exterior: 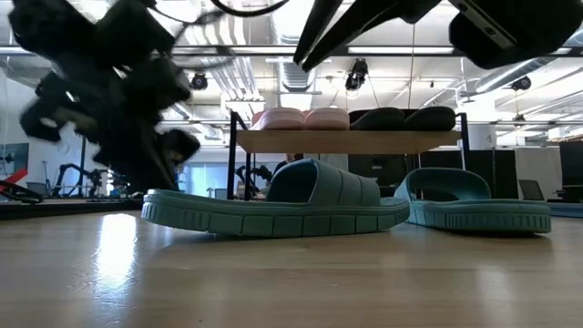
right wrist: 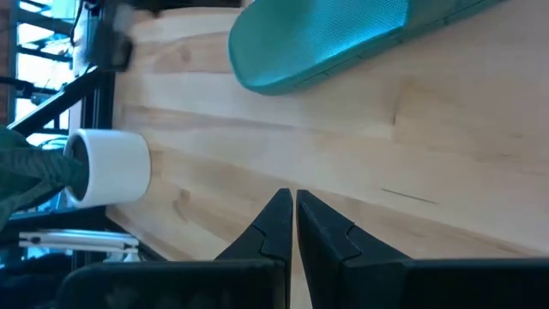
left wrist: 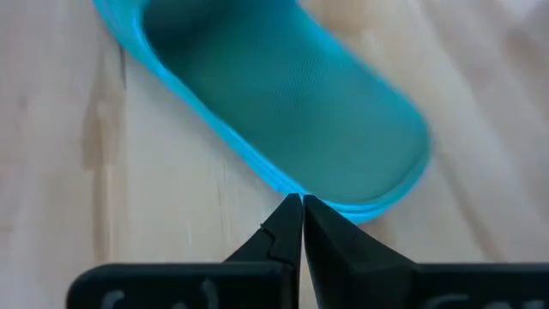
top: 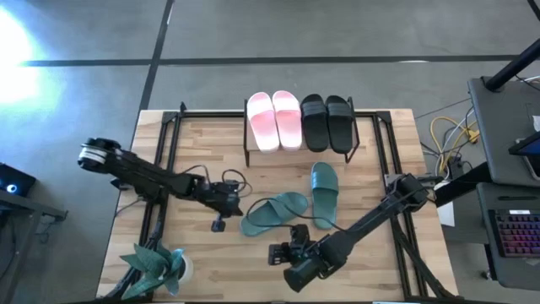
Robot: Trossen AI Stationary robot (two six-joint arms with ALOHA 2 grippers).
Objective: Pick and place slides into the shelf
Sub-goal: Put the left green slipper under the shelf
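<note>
Robotics lab or workshop — concrete floor (top: 354, 34) across the frame's top, keyboard (top: 516, 232) and loose cables (top: 447, 135) at right; exposed ceiling ducts (exterior: 228, 73) upper centre.

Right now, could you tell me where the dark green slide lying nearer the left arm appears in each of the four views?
High view: the dark green rubber slide lies angled at table centre, right of the left end effector.
Low view: it fills the foreground.
Left wrist view: beyond the shut fingertips.
Right wrist view: its end shows at the upper edge.
Shared landmark: its twin green slide.
</note>
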